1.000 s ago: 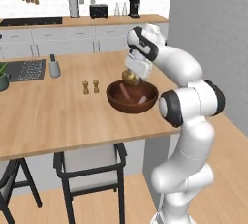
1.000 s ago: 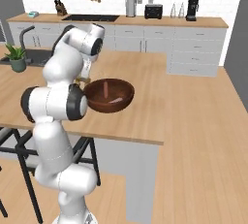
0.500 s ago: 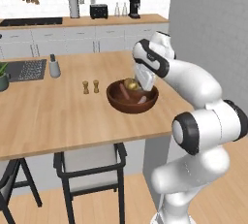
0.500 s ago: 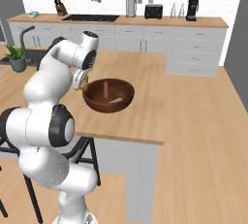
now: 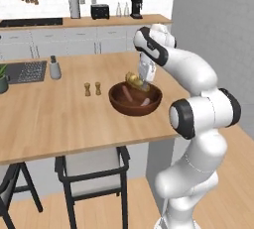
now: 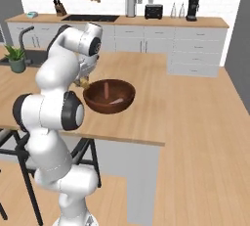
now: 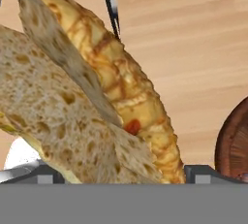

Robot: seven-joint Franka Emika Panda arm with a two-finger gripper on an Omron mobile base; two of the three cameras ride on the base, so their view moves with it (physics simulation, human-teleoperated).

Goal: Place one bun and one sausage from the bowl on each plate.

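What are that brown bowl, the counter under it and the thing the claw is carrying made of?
The bowl looks like dark, smoothly polished wood, reddish-brown with a soft sheen. The counter seems pale wood, with visible grain lines. The bun looks like baked bread: golden, mottled crust and a porous cut face.

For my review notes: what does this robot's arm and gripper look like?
The arm is made of glossy white rounded segments with dark grey bands at the joints. It ends in a white hand with a gripper whose two small finger tips are dark. Few cables or markings are visible.
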